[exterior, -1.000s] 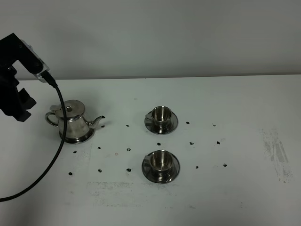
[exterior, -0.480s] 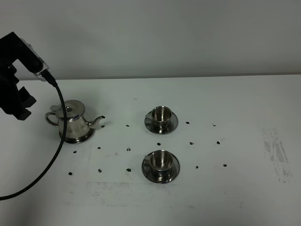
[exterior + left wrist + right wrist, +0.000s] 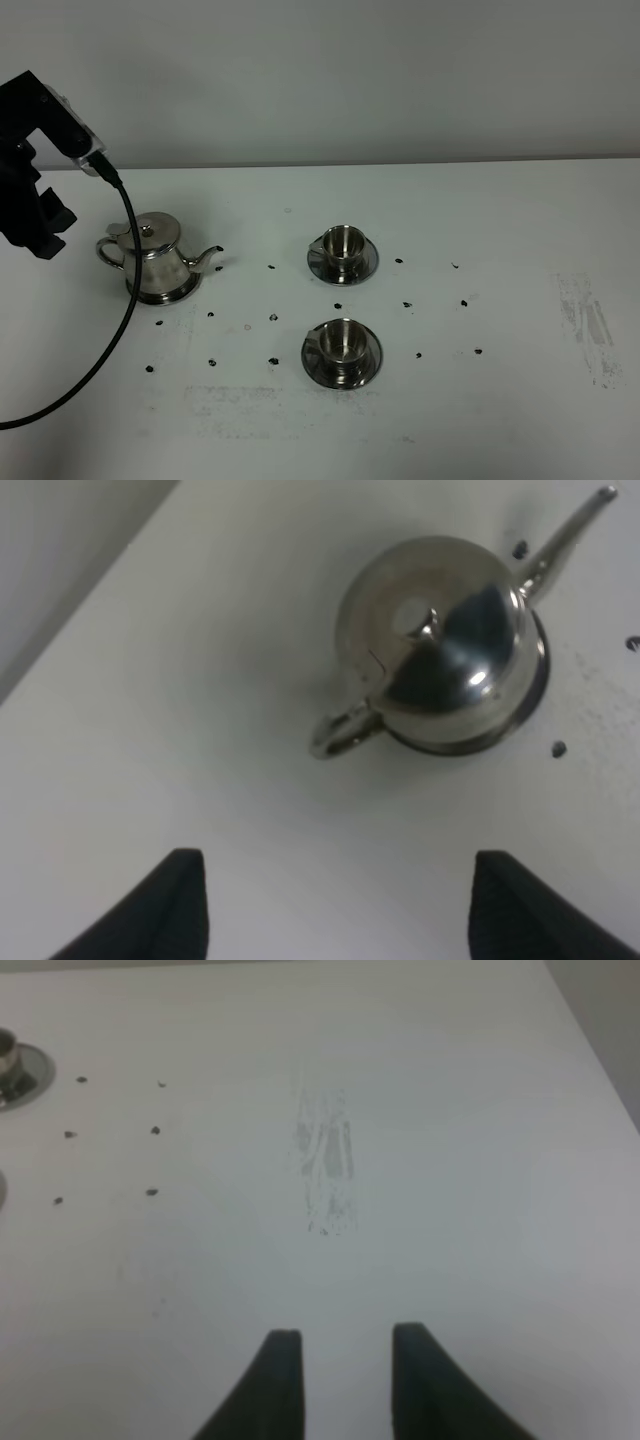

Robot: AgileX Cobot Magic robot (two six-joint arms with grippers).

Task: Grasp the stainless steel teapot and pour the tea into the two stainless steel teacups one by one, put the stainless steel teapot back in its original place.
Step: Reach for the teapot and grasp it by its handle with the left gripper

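The stainless steel teapot [image 3: 155, 262] stands upright on its steel coaster disc [image 3: 162, 297] at the table's left, spout pointing right toward the cups. The left wrist view shows the teapot from above [image 3: 440, 660], with the coaster's rim [image 3: 537, 685] under it. My left gripper [image 3: 42, 238] hangs above the table left of the teapot's handle, apart from it; its jaws [image 3: 335, 910] are wide open and empty. Two steel teacups on saucers stand mid-table, one far [image 3: 343, 243] and one near [image 3: 343, 342]. My right gripper [image 3: 340, 1380] is empty, with a narrow gap between its fingers.
Several small dark specks [image 3: 273, 318] lie scattered on the white table around the cups and teapot. A scuffed patch [image 3: 325, 1165] marks the table at the right. The far cup's saucer edge [image 3: 25, 1068] shows in the right wrist view.
My left arm has not moved. The teapot and both cups have not moved.
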